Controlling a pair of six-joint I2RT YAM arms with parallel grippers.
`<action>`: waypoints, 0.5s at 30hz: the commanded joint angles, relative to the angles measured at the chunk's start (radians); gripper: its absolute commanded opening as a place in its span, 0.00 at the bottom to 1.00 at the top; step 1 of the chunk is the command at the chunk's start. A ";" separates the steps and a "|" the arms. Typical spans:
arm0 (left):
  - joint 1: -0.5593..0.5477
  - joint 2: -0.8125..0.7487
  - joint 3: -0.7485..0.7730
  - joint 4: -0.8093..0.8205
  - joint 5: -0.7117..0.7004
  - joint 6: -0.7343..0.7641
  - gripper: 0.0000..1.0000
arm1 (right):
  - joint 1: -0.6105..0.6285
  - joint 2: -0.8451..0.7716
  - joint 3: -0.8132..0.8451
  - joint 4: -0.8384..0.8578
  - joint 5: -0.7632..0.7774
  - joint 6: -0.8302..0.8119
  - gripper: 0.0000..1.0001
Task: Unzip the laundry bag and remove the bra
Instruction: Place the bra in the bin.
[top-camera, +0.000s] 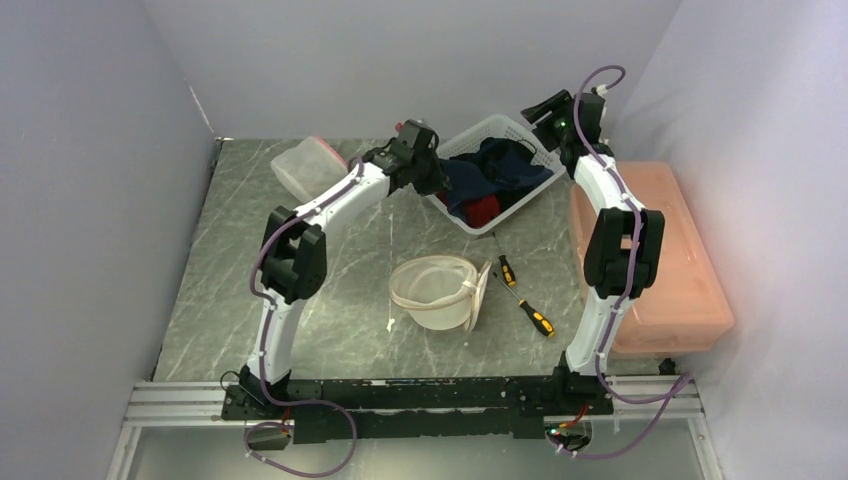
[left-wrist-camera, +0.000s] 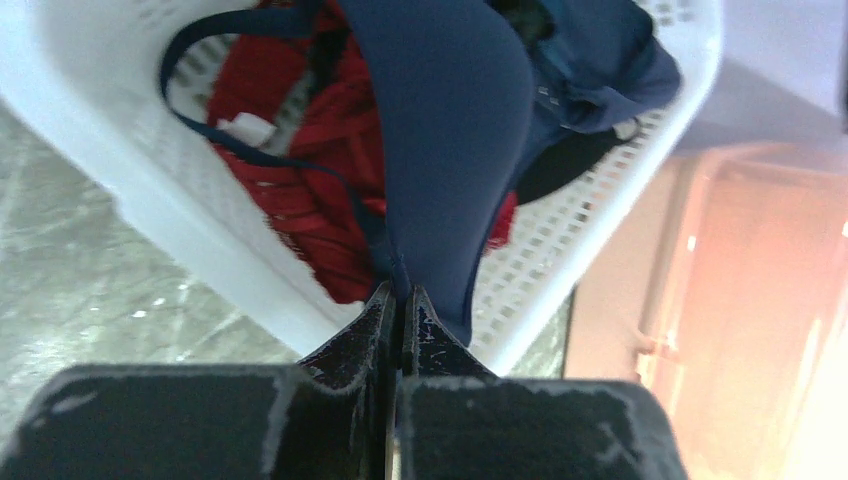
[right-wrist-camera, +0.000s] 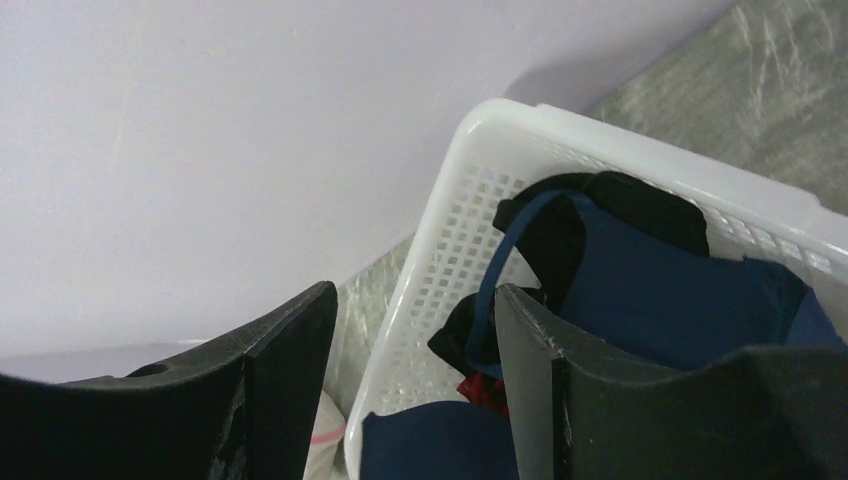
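The navy bra (left-wrist-camera: 440, 130) is out of the laundry bag and pinched by an edge of its cup in my left gripper (left-wrist-camera: 400, 300). The jaws are pressed fully together on the fabric, with only the thin cloth between the tips. From that pinch the cup spreads away over the white basket (left-wrist-camera: 620, 200), and one strap (left-wrist-camera: 165, 68) loops down across a red garment (left-wrist-camera: 320, 190) lying inside (I cannot tell how much of the bra's weight rests on that pile). From the top view, the left gripper sits at the basket's near-left rim, above the counter (top-camera: 340, 320).

The laundry bag (top-camera: 437, 292), a round pale mesh one, sits near the middle of the counter, well apart from the basket. Its mouth gapes upward and its flap hangs off the right side. Just right of it lie two screwdrivers (top-camera: 508, 271) with black and yellow handles, one behind the other.

My right gripper (right-wrist-camera: 415, 295) hovers over the basket's far corner. Its jaws are spread with a clear gap, holding nothing and touching nothing. Below it I see the basket's perforated wall and dark blue and black clothing (right-wrist-camera: 680, 290) heaped within.

An orange lidded bin (top-camera: 660, 270) stands along the counter's right side, behind the right arm. A translucent container (top-camera: 305, 165) with a pink top sits at the back left.
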 joint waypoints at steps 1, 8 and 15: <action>0.032 -0.040 -0.043 0.038 -0.026 0.008 0.03 | 0.009 -0.031 0.066 -0.011 0.002 -0.041 0.63; 0.038 0.003 0.018 0.026 0.022 0.037 0.42 | 0.035 -0.055 0.052 -0.022 0.031 -0.097 0.63; 0.038 0.002 0.094 -0.044 0.022 0.105 0.71 | 0.083 -0.058 0.085 -0.051 0.034 -0.138 0.63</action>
